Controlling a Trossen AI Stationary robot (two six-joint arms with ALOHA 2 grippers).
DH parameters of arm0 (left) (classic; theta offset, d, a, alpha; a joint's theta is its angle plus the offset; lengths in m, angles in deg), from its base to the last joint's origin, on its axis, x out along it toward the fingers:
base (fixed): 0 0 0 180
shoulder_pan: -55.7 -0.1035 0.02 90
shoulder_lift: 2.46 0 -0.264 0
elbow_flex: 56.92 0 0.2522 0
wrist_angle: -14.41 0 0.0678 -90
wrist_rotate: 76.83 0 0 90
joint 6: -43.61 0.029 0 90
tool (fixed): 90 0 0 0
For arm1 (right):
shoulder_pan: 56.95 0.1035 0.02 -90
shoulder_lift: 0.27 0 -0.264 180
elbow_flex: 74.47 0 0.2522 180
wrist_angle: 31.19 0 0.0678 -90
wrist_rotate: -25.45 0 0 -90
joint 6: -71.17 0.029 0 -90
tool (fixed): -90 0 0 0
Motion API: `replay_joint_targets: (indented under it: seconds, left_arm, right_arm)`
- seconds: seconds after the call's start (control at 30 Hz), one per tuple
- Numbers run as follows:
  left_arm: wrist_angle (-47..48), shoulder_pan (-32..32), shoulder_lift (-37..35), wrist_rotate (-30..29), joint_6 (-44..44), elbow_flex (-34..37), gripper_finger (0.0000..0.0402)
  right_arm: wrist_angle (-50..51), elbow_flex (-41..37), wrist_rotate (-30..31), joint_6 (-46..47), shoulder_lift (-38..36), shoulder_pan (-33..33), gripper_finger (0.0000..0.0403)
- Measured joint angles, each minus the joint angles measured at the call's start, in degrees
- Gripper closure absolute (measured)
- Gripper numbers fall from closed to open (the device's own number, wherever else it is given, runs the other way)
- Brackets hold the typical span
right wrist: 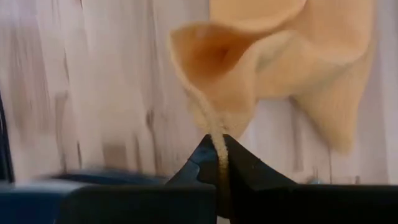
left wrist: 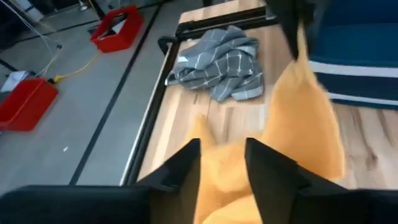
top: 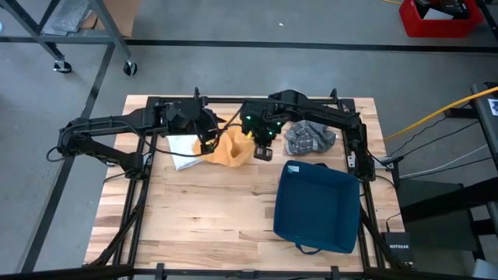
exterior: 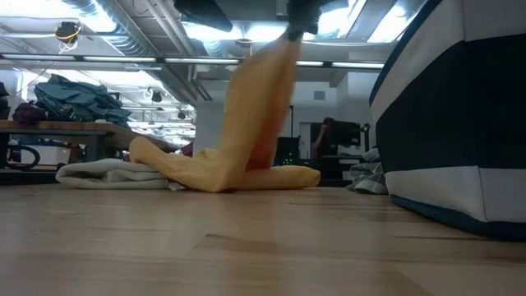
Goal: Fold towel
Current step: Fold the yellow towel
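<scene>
Orange towel (top: 231,148) bunched on the wooden table (top: 194,225), toward the far side and near the middle, one end hoisted into the air. Right gripper (right wrist: 219,163) poised above the towel's right part, jaws pressed together on a thin edge of the orange cloth, which runs up between the fingers in the right wrist view. From table height, lifted end seen as a tall, slightly leaning column of cloth, rest trailing flat along the boards to both sides. Left gripper (left wrist: 222,163) high over the towel's left part, jaws spread, orange cloth visible in the gap between the two dark fingers (left wrist: 181,167); no pinch evident there. White cloth (top: 184,148) lying flat just left of the orange towel, partly under the left arm, touching or overlapped by the orange cloth at table height. Grey checked towel (top: 309,137) crumpled at the far right of the table, beside the right arm, apart from the orange one. Dark blue fabric bin (top: 317,207) on the near right of the table, near the orange towel but not touching. Red crate (top: 438,17) on the floor beyond the far right corner.
</scene>
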Motion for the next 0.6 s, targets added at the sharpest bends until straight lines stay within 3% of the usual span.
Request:
replay_joint_targets:
  seconds: [0.2, 0.6]
  left_arm:
    - [8.2, -1.0, 2.2, -0.3, -0.4, 0.1, 0.0235]
    - [5.9, -6.8, 9.0, 1.2, 4.0, 11.2, 0.0242]
  right_arm:
    - [2.0, 0.0, 0.0, 0.0, 0.0, 3.0, 0.0398]
    - [2.2, 0.0, -0.1, 2.9, -0.1, 8.8, 0.0398]
